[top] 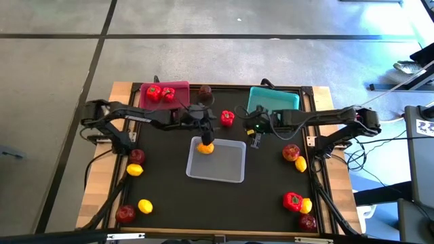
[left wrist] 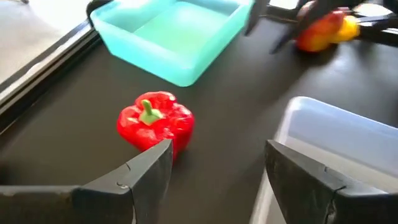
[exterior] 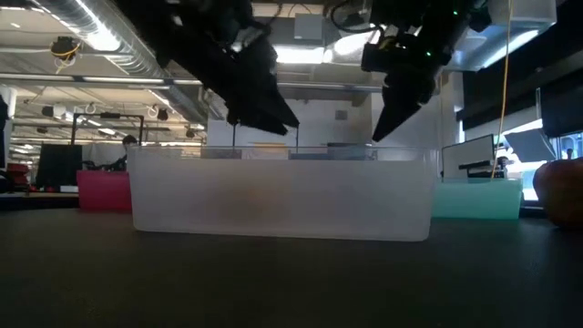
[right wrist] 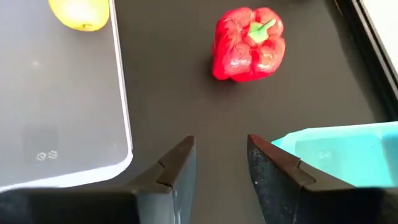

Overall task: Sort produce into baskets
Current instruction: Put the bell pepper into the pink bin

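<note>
pepper (right wrist: 249,45) upright beside teal basket (left wrist: 174,34), stem upward.

A: Matte black mat (top: 169,196), pale wood frame (top: 95,190) round it. Pink basket (top: 178,91) with two bright red peppers (top: 160,93), green stems.

B: Teal basket (top: 274,99) too, more of a light aqua up close (left wrist: 174,37). Frosted grey-white basket (top: 224,166) mid-mat, orange fruit (top: 205,147) inside.

A: Loose pepper (right wrist: 249,43): glossy red, green stem. Dark red apple (top: 205,90) by the pink one.

B: Red apple (top: 291,152) with a yellowish blush, yellow lemon (top: 301,163) touching it. Down the corner: red pepper (top: 293,200), yellow lemon (top: 306,205), dark red apple (top: 308,221).

A: Other side: dark red apples (top: 136,156), yellow lemons (top: 144,206). Black arms, black fingers (right wrist: 177,168).
</note>
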{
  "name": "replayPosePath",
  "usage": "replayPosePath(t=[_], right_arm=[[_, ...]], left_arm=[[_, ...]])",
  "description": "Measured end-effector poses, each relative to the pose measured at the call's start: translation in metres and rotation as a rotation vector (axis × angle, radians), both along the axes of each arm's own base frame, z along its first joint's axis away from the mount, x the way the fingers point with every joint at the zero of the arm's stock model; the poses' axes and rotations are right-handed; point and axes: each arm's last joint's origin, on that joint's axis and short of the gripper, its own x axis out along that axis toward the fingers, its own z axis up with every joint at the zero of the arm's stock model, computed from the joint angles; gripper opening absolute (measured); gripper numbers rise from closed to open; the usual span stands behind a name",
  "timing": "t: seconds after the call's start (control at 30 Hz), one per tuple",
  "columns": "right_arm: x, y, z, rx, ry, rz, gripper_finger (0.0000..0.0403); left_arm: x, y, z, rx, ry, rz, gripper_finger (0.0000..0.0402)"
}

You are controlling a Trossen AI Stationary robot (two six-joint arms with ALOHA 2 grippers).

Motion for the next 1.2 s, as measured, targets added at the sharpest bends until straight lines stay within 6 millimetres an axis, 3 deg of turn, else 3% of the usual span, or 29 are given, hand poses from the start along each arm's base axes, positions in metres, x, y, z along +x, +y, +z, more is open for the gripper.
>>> replayPosePath(t=[0.27, 0.5, 0.9, 1.2], right_arm=[[-0.001, 0.0, -0.003, 0.004, 0.002, -0.005, 0.0144], [-0.001, 0.0, -0.003, 0.003, 0.004, 0.007, 0.0144], [0.0, 0.001, -0.002, 0.016, -0.005, 0.017, 0.0144], [0.0, 0.001, -0.003, 0.016, -0.004, 0.018, 0.0144]], left_arm=[[0.034, 0.024, -0.016, -0.01, 0.035, 0.05, 0.0249], [0.052, 0.044, -0.032, -0.034, 0.059, 0.101, 0.0249], [0.057, 0.057, -0.031, -0.006, 0.018, 0.125, 0.0245], [0.059, 0.066, -0.05, -0.018, 0.052, 0.149, 0.0185]])
